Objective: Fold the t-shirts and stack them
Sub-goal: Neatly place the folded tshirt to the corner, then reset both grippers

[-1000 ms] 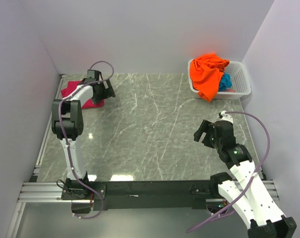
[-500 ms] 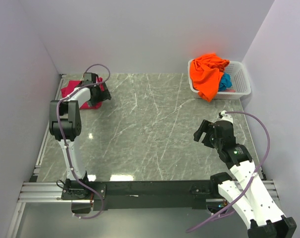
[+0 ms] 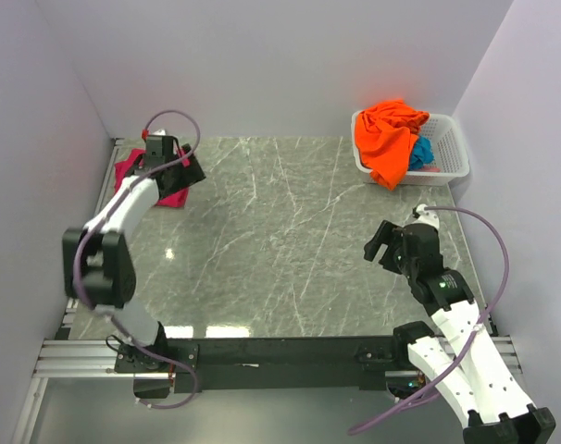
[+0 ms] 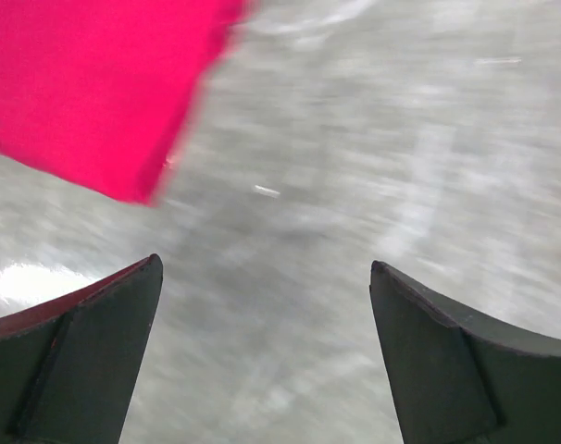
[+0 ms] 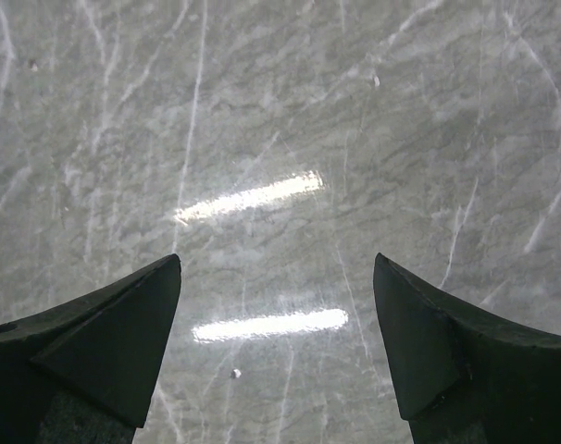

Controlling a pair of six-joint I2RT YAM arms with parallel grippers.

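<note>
Left gripper (image 4: 262, 268) gapes empty near the pink shirt (image 4: 86, 83) (lying flat); right gripper (image 5: 276, 264) gapes too, over table (image 5: 262, 111).

top view high over whole table (image 3: 290, 240), wrist views close, facing its surface

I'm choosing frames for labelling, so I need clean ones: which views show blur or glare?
Left wrist: streaky blur throughout, the pink t-shirt has smeared edges, and a glare patch sits low on the left. Right wrist: sharp, with two bright light streaks reflected on the marble table. Top external: sharp and evenly lit, only small reflections on the table.
</note>
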